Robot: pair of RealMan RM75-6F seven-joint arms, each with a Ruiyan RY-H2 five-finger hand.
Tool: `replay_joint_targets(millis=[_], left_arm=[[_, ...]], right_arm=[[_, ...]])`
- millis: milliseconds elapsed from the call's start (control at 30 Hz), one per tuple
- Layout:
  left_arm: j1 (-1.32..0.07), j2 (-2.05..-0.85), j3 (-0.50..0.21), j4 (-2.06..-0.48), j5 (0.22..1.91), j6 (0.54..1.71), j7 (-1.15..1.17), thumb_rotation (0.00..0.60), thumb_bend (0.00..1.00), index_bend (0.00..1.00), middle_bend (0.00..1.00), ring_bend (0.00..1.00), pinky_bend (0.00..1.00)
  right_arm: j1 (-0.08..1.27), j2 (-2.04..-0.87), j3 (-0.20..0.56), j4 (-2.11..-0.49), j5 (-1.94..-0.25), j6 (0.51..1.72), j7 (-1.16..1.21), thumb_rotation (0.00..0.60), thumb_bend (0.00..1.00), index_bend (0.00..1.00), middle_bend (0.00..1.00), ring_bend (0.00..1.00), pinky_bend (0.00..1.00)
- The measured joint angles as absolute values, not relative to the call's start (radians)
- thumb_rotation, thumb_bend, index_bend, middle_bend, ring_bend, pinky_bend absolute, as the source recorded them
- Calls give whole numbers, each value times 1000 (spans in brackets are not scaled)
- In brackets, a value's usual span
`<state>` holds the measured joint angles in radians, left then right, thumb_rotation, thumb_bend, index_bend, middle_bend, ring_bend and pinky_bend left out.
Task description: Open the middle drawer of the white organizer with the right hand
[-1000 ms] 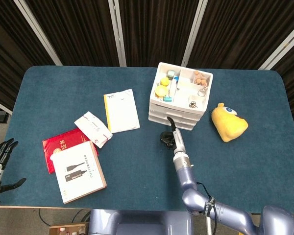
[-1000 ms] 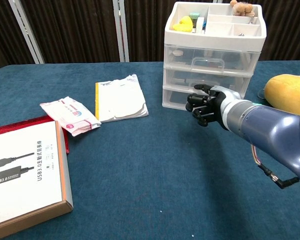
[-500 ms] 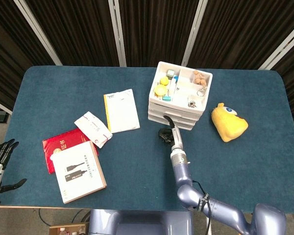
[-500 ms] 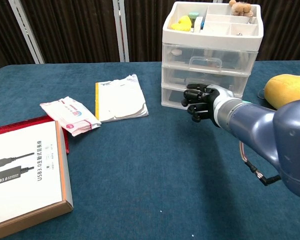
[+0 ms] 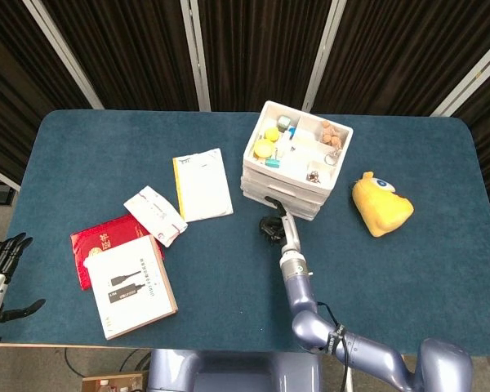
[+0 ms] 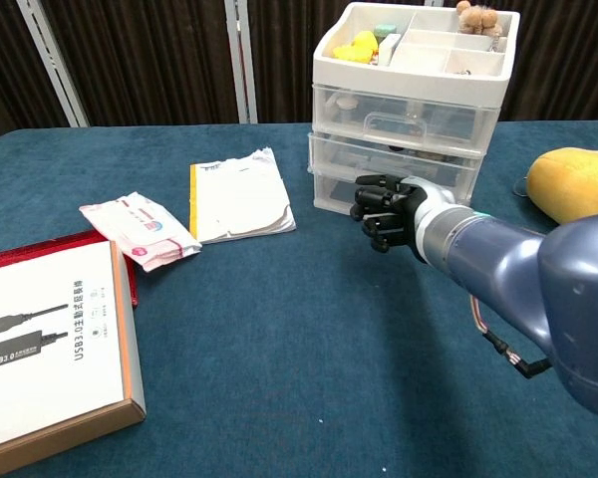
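Note:
The white organizer (image 5: 294, 159) (image 6: 409, 70) stands at the back right of the blue table, three clear drawers under a tray of small items. It sits askew. My right hand (image 5: 271, 227) (image 6: 384, 211) is at its front, fingers curled in against the drawer fronts, hooked at the handle of the middle drawer (image 6: 439, 159). The hand hides the handle itself. The drawer front sticks out slightly from the frame. My left hand (image 5: 4, 261) hangs off the table's left edge with fingers apart, holding nothing.
A yellow plush toy (image 5: 380, 204) (image 6: 573, 184) lies right of the organizer. To the left lie a white booklet (image 5: 202, 185) (image 6: 239, 196), a tissue pack (image 5: 155, 214) (image 6: 140, 231), and a white box (image 5: 131, 286) (image 6: 45, 349) on a red book (image 5: 94, 241).
My right hand has drawn back and to the left, and the whole organizer has slid and turned with it. The middle drawer has come slightly out of the frame.

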<state>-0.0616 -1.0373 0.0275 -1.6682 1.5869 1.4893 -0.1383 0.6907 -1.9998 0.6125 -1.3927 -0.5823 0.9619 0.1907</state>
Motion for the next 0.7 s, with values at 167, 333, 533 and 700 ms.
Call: replay_joint_targets(millis=[167, 333, 533, 700], left_arm=[[-60, -1038, 30, -1670, 1588, 1490, -136, 600, 21, 0, 0, 0, 0], [-60, -1038, 29, -1671, 1587, 1490, -136, 600, 21, 0, 0, 0, 0], [-60, -1038, 30, -1670, 1589, 1490, -135, 600, 22, 0, 0, 0, 0], [-59, -1039, 30, -1669, 1589, 1493, -130, 600, 21, 0, 0, 0, 0]], right_arm=[[674, -2002, 575, -1435, -606, 975, 192, 600, 841, 203, 784, 809, 878], [645, -1996, 530, -1477, -634, 996, 188, 600, 839, 134, 761, 786, 871], [606, -1973, 471, -1543, -682, 1020, 178, 600, 794, 0, 718, 751, 838], [566, -1950, 406, -1609, -768, 1066, 168, 600, 786, 0, 709, 745, 835]])
